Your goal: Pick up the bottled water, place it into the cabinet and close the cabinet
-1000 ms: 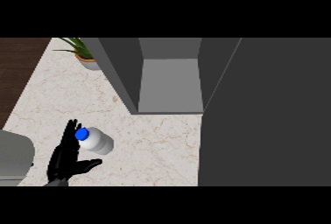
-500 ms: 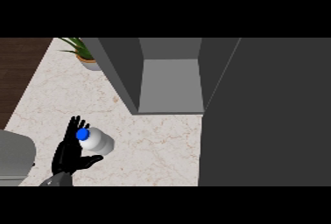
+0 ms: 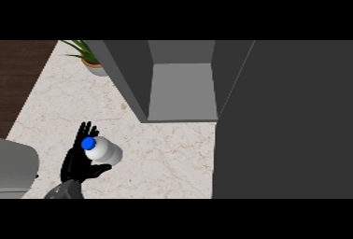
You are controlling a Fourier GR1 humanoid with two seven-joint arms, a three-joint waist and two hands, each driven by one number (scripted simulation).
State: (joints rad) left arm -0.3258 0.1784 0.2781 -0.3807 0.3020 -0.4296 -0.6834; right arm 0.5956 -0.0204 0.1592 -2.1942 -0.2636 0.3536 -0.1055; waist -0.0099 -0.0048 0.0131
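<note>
The bottled water [image 3: 103, 150], a white bottle with a blue cap, stands on the marble counter [image 3: 165, 158] at the lower left. My left hand [image 3: 77, 163] is against its left side. The fingers [image 3: 85, 130] point straight up behind the cap, and the thumb [image 3: 102, 171] reaches under the bottle's near side. The hand is open, with the bottle in the gap between thumb and fingers. The grey cabinet [image 3: 180, 88] stands open behind the bottle to the right, and its inside is bare. Its door [image 3: 286, 121] is swung out as a wide dark panel on the right. My right hand does not show.
A potted plant [image 3: 89, 59] stands at the counter's back left, beside the cabinet's left wall. A grey box-like object [image 3: 15, 170] sits at the lower left edge next to my forearm. Dark wood floor [image 3: 17, 79] lies past the counter's left edge.
My left hand has moved a little up and right against the bottle, with the thumb now under its near side. The bottle and the cabinet door have stayed in place.
</note>
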